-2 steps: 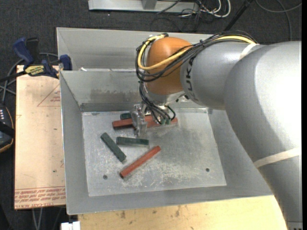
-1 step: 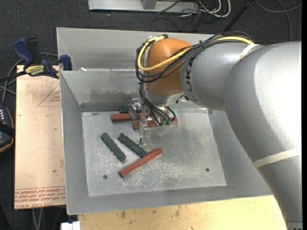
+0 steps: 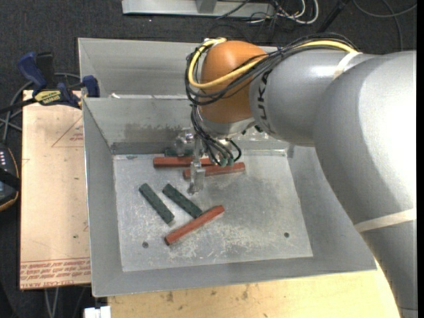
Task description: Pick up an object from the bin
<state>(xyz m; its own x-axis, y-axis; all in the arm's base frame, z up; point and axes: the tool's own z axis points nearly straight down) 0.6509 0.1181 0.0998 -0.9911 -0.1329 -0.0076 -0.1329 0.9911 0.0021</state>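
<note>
My gripper (image 3: 195,180) hangs low over the back middle of the bin, under the orange cover. Its tip is just in front of two red flat sticks lying end to end along the back: one (image 3: 171,161) to its left, the other (image 3: 225,169) to its right. Whether it touches them I cannot tell. Just in front of the tip lies a dark green bar (image 3: 182,201), set diagonally. A second dark green bar (image 3: 156,203) lies parallel to it on the left. Nothing shows held in the gripper.
A third red stick (image 3: 195,224) lies diagonally in the front middle of the bin floor, below the green bars. The big grey arm reaches in from the right and covers the bin's right and back right side.
</note>
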